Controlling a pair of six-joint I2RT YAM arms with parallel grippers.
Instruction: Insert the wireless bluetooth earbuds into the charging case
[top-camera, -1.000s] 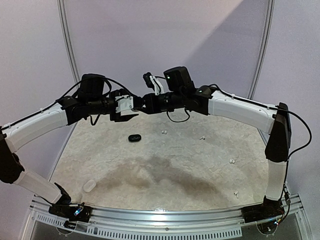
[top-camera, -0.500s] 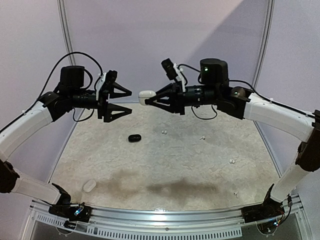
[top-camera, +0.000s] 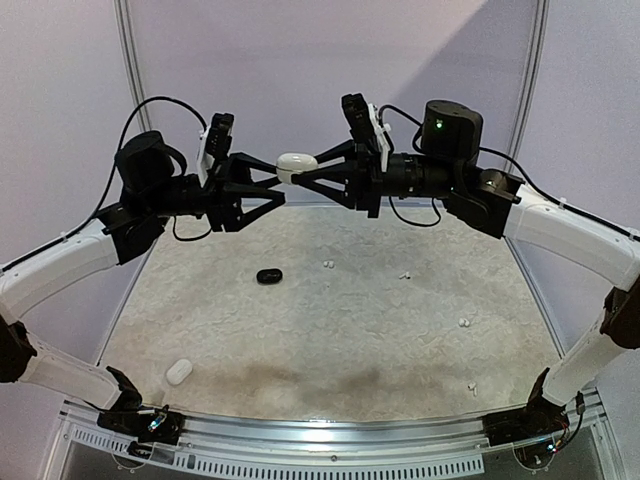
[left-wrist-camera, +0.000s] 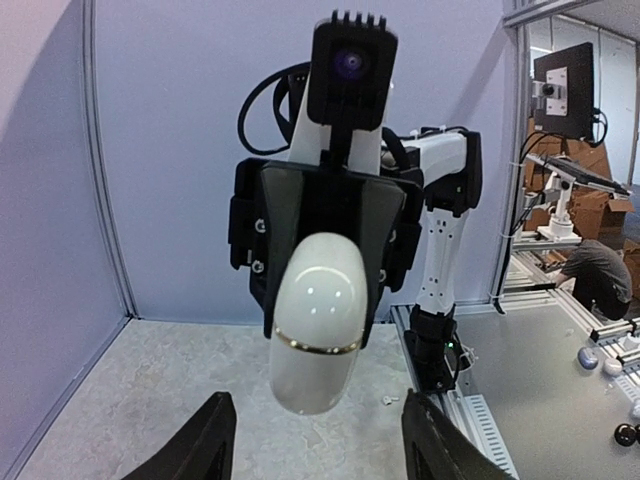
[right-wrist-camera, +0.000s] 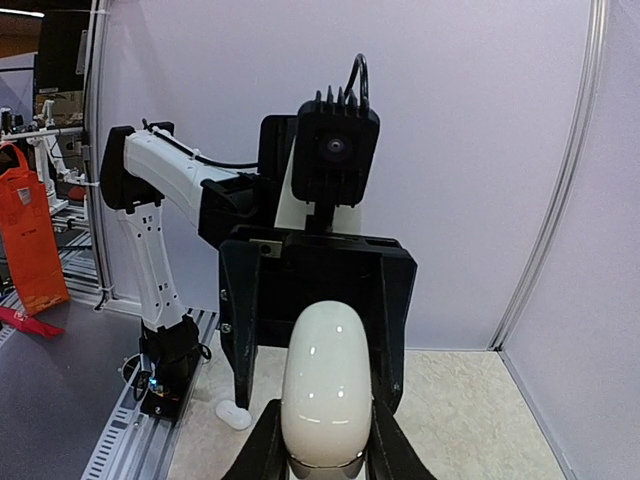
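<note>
A white charging case (top-camera: 296, 166), closed and with a gold seam, hangs high over the table. My right gripper (top-camera: 303, 172) is shut on one end of it. My left gripper (top-camera: 279, 184) faces it, open, its fingers (left-wrist-camera: 205, 440) flanking the case's free end (left-wrist-camera: 318, 320) with a gap on each side. In the right wrist view the case (right-wrist-camera: 325, 385) sits pinched between my right fingers (right-wrist-camera: 262, 450). Tiny white earbuds lie loose on the mat (top-camera: 328, 265), (top-camera: 404, 275), (top-camera: 463, 323).
A black case (top-camera: 269, 276) lies on the mat at the back left. Another white case (top-camera: 179, 372) rests near the front left corner. One more white bud (top-camera: 472, 386) is by the right arm's base. Purple walls enclose the table.
Both grippers have risen. Half a second ago they stood apart; the left gripper has since moved right, and its open fingers now flank the case's free end. The right gripper kept its hold.
</note>
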